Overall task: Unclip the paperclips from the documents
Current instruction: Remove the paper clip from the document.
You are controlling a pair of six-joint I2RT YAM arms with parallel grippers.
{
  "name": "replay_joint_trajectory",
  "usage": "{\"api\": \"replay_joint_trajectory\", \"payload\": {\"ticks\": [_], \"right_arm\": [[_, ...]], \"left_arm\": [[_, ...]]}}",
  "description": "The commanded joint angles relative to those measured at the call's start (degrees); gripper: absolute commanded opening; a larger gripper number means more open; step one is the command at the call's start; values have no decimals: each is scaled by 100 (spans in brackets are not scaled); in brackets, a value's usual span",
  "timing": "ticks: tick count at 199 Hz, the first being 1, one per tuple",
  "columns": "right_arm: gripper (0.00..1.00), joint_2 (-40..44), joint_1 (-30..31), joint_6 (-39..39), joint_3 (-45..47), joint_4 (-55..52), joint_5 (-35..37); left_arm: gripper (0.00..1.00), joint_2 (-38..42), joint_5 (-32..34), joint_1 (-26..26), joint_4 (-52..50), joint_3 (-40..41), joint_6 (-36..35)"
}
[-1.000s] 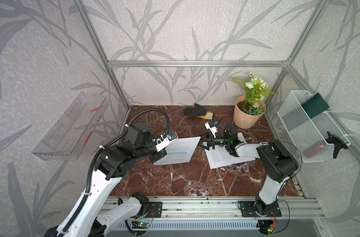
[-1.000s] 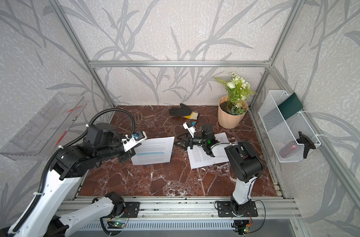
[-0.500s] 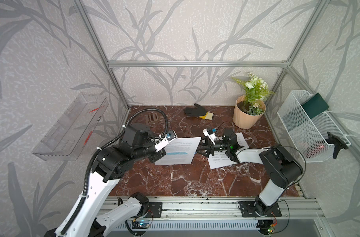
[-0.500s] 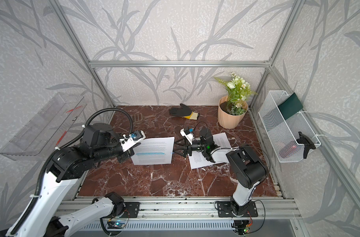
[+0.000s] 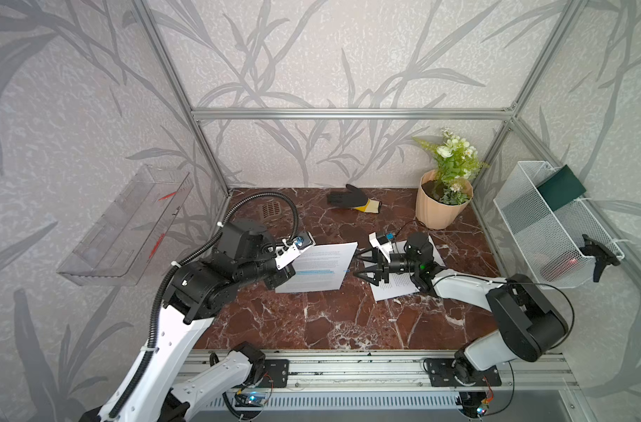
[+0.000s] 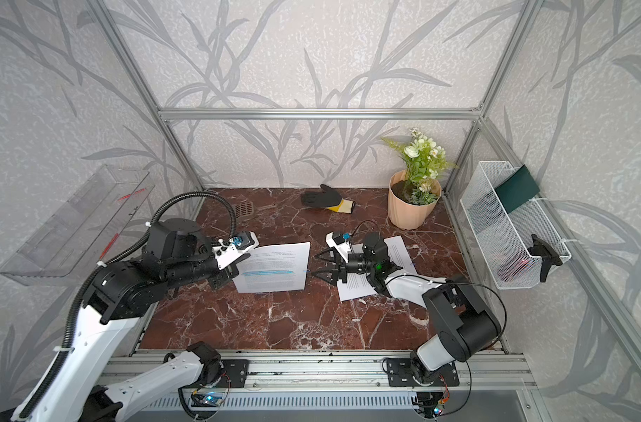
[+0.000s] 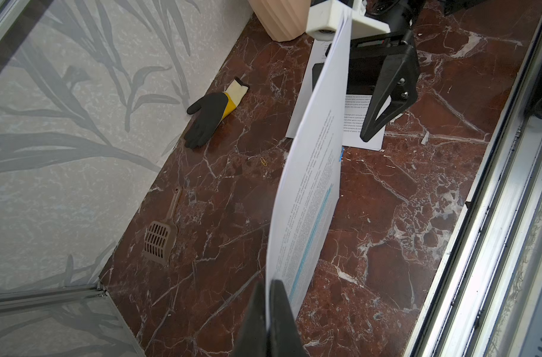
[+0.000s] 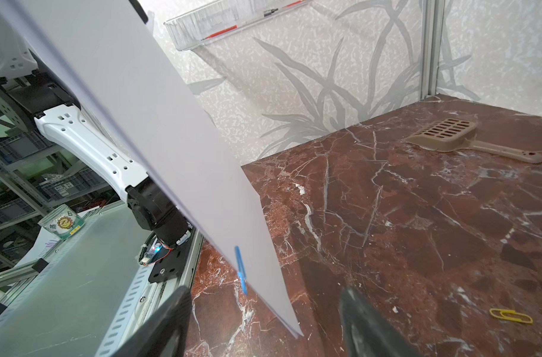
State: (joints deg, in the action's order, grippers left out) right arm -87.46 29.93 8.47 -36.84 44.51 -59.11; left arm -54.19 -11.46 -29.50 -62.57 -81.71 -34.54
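1. The left gripper point(image 7: 269, 309) is pinched tight on one long edge of the highlighted document point(image 7: 309, 185). The sheets run straight out from its fingertips, lifted off the marble table point(image 7: 387, 247) and slightly bowed.
2. The blue paperclip point(image 8: 241, 269) is clipped on the document's opposite edge, the one farthest from the left gripper.
3. The right gripper point(image 5: 358, 264) faces that far edge with its jaws spread wide and nothing between them. The blue paperclip sits just ahead of its fingertips, nearer one finger than the other, and touches neither.
4. The second document point(image 5: 392, 288) lies flat on the table behind the right gripper's fingertips, under its wrist and forearm.
5. A yellow paperclip point(image 8: 510, 316) lies loose on the table, off to one side of the right gripper, outside its fingers and apart from both documents.
6. A work glove point(image 7: 207, 114), a slotted scoop point(image 7: 158, 241) and a potted plant point(image 5: 443, 204) sit by the back wall, well apart from both grippers.
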Motion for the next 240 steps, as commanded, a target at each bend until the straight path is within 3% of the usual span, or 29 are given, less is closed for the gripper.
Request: {"api": "replay_joint_trajectory", "payload": {"ticks": [1, 50, 106, 197, 240], "right_arm": [[77, 5, 208, -149, -20, -250, -92], [73, -85, 303, -443, -124, -475, 122], [37, -129, 305, -264, -154, -375, 119], [12, -313, 309, 72, -261, -250, 163], [11, -289, 307, -26, -260, -250, 259]], "left_arm": [[0, -10, -118, 44, -54, -139, -128], [0, -62, -138, 54, -53, -178, -140], [0, -80, -143, 55, -14, -163, -105], [0, -164, -183, 63, 72, -181, -79], [0, -213, -170, 58, 55, -214, -103]]}}
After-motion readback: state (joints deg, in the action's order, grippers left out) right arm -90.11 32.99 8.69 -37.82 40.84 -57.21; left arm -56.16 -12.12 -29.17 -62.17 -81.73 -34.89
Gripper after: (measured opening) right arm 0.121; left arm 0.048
